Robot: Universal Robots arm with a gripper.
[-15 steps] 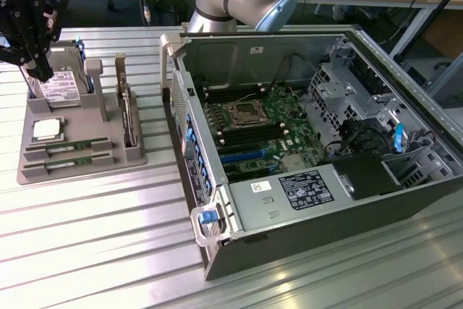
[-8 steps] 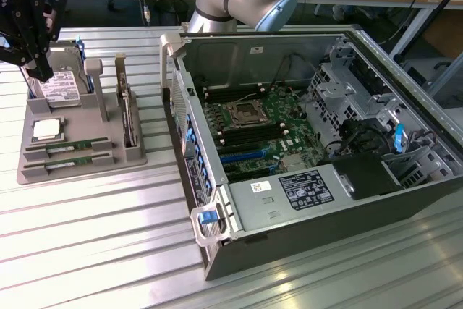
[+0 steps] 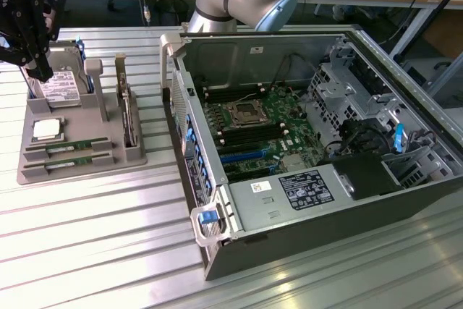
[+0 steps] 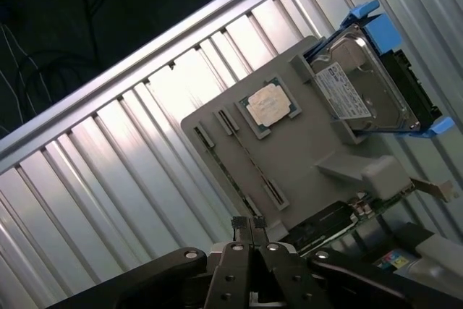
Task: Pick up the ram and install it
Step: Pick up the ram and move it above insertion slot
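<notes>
Two ram sticks, green and narrow, lie in slots at the front of the grey parts holder (image 3: pixel 108 151): one ram (image 3: pixel 69 147) behind the other ram (image 3: pixel 69 163). In the wrist view a ram (image 4: pixel 253 162) shows edge-on as a thin line in the holder (image 4: pixel 318 142). My black gripper (image 3: pixel 43 72) hangs over the holder's far end, above the hard drive (image 3: pixel 59 86), well behind the ram sticks. Its fingertips (image 4: pixel 251 223) are pressed together with nothing between them.
The holder also carries a square silver processor (image 3: pixel 47 129) and an upright card (image 3: pixel 129 117). An open computer case (image 3: pixel 405 200) fills the exterior view's right, with the motherboard (image 3: pixel 253 132) and its memory slots exposed. The ribbed metal table (image 3: pixel 101 236) runs in front.
</notes>
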